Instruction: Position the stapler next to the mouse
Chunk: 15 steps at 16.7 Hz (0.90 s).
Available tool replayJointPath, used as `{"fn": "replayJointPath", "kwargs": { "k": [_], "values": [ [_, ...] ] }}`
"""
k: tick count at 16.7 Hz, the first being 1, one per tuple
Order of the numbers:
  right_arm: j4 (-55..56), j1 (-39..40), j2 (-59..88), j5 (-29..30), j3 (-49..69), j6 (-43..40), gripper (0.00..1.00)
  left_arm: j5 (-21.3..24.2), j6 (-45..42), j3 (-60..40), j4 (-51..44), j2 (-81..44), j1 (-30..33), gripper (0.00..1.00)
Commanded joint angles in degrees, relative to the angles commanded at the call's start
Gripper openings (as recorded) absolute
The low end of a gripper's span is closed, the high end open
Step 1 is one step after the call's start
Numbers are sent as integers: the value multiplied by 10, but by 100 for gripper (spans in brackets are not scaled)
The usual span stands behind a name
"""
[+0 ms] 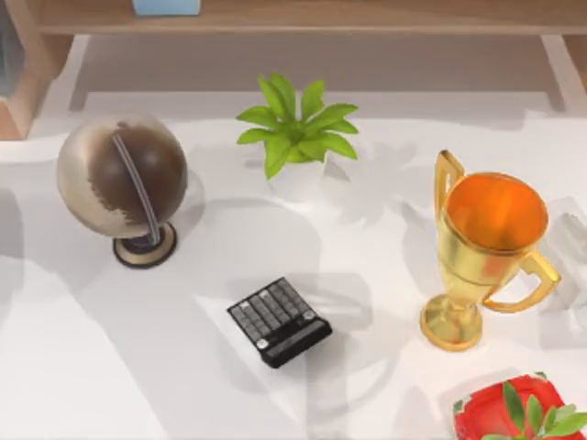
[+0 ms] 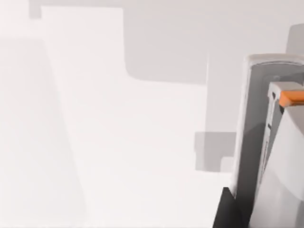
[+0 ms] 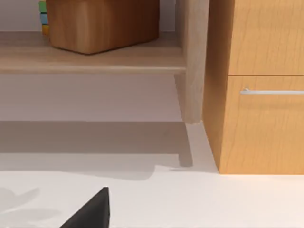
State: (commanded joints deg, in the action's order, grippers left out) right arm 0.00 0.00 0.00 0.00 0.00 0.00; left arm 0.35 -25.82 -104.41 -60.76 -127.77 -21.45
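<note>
A pale white-grey elongated object with a darker band down its middle and an orange part, apparently the stapler [image 2: 266, 142], stands close to the camera in the left wrist view. A dark part of my left gripper [image 2: 227, 214] sits right beside it; whether it is gripped is unclear. A faint pale shape [image 1: 569, 247] lies at the table's right edge behind the trophy; I cannot tell if it is the mouse. The right wrist view shows a dark tip of my right gripper [image 3: 92, 211] above the white table, facing a wooden shelf.
On the white table [image 1: 138, 367] stand a globe [image 1: 122, 179] at the left, a green plant [image 1: 298, 133] at the back, a black calculator [image 1: 279, 321] in the middle, a gold trophy [image 1: 481, 257] at the right and a red pot [image 1: 509, 417] at the front right. A wooden cabinet [image 3: 261, 95] stands behind.
</note>
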Motion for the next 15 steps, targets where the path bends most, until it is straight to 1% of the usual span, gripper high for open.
{"fn": "replayJointPath", "kwargs": {
  "k": [4,10,15],
  "values": [
    [0,0,0,0,0,0,100,-7,11,15,-8,-21,-13,0],
    [0,0,0,0,0,0,100,-8,13,25,-10,-31,-15,0],
    [0,0,0,0,0,0,100,-8,13,25,-10,-31,-15,38]
  ]
}}
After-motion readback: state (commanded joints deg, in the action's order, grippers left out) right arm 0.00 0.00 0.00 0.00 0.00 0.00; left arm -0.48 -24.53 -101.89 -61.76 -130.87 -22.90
